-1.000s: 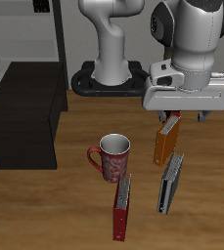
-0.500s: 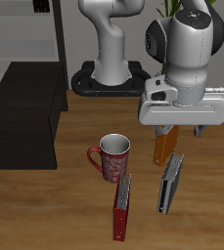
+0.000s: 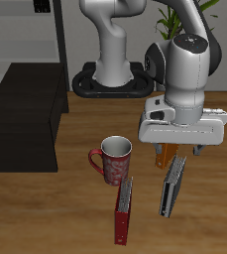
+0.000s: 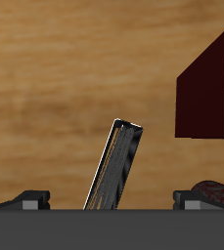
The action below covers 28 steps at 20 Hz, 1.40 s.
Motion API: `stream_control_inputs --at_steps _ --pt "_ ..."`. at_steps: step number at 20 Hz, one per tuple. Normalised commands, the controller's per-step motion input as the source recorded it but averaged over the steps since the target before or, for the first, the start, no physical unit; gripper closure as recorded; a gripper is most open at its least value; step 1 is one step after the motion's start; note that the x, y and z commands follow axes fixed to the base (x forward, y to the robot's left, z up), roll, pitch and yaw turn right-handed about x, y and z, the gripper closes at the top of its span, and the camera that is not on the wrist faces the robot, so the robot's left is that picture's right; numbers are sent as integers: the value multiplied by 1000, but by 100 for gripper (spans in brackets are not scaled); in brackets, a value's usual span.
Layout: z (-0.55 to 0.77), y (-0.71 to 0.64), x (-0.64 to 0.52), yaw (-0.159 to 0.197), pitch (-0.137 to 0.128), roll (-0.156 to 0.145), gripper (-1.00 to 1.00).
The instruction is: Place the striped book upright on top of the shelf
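Observation:
The striped book (image 3: 172, 186) stands on its long edge on the wooden table, near the front edge; it also shows edge-on in the wrist view (image 4: 115, 168). My gripper (image 3: 182, 151) is open and empty, hanging just above the book's far end, with the book between the lines of its fingers (image 4: 30, 198). The shelf (image 3: 26, 117), a low black cabinet with a flat top, stands well to the side of the gripper, across the table. Nothing is on its top.
An orange book (image 3: 165, 156) lies just behind the striped book, partly hidden by my gripper. A red-edged book (image 3: 124, 208) stands beside it, also in the wrist view (image 4: 206, 93). A red mug (image 3: 113, 159) stands nearby. A tall open-frame shelving unit (image 3: 41, 35) stands at the back.
My gripper has come down toward the table and now hangs low over the orange and striped books. The books, mug and shelf have not moved.

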Motion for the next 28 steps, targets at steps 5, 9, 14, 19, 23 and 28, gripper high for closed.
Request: stream_control_inputs --at_steps 5,9,14,19,23,28 --pt "-262 14 106 -36 5 -3 -100" --pt "-271 -19 122 -19 -8 -12 -100" --pt "-326 -2 118 -17 43 -9 -100" --pt "-298 -25 141 -1 75 5 -100" --pt "-104 -63 15 -20 12 17 100" --pt "184 -79 -89 4 -22 0 100"
